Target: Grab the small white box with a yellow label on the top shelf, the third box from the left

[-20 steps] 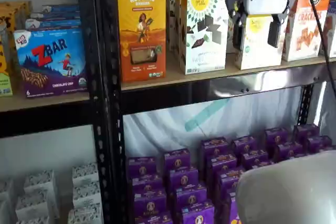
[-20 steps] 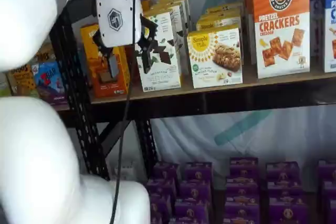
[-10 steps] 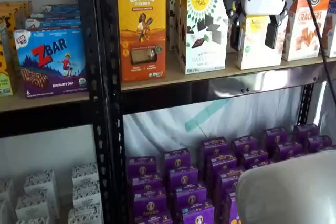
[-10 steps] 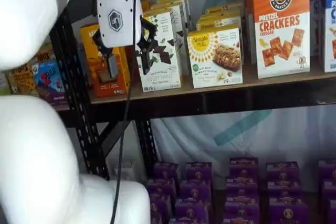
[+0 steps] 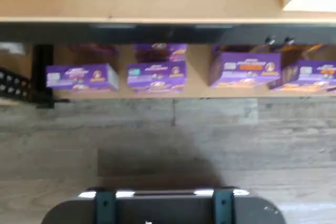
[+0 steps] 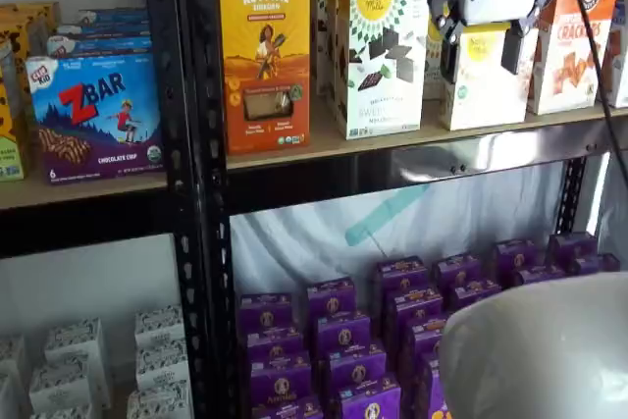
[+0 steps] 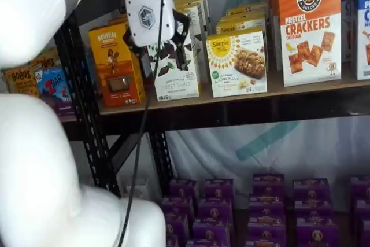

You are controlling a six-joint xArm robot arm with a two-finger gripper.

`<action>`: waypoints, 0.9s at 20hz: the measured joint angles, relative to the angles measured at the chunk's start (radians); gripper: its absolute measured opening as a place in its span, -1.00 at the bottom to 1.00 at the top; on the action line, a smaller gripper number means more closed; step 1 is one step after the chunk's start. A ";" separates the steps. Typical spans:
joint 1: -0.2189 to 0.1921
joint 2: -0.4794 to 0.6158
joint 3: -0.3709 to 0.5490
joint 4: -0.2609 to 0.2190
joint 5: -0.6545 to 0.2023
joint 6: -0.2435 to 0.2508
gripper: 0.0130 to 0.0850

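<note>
My jaws (image 6: 481,54) hang in front of the top shelf (image 6: 412,139), released: a plain gap shows between the two black fingers (image 6: 448,58), and in that shelf view the small white box (image 6: 481,80) shows through the gap, its yellow circle just between them. I am grasping nothing yet. In a shelf view from the other side, my jaws (image 7: 157,50) sit before the taller white box with dark squares (image 7: 176,65), and the small white box (image 7: 238,62) stands beside them, toward the pretzel cracker box (image 7: 309,27), so I judge I am still out in front of the shelf rather than around the carton. How far forward of it I am, I cannot tell.

The small white box stands upright on the shelf board, near its front edge, with the taller white box (image 6: 383,51) on one side and the orange-topped cracker box (image 6: 574,31) on the other. It looks untouched.

The wrist view shows the top shelf's board with white boxes on it, its front rail (image 5: 168,31), purple boxes (image 5: 156,74) on a lower level, the floor beyond them and part of my gripper.

So the approach is partly done: the jaws are up at shelf height and spread. Left to do, as I judge it: line up squarely with the carton, push in until the fingers flank its sides, clench, then draw it off the shelf.
</note>
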 joint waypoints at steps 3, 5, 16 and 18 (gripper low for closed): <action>-0.058 0.032 -0.007 -0.005 -0.053 -0.056 1.00; -0.093 0.054 -0.012 -0.001 -0.093 -0.090 1.00; -0.217 0.224 -0.095 0.013 -0.198 -0.209 1.00; -0.235 0.245 -0.103 0.020 -0.221 -0.226 1.00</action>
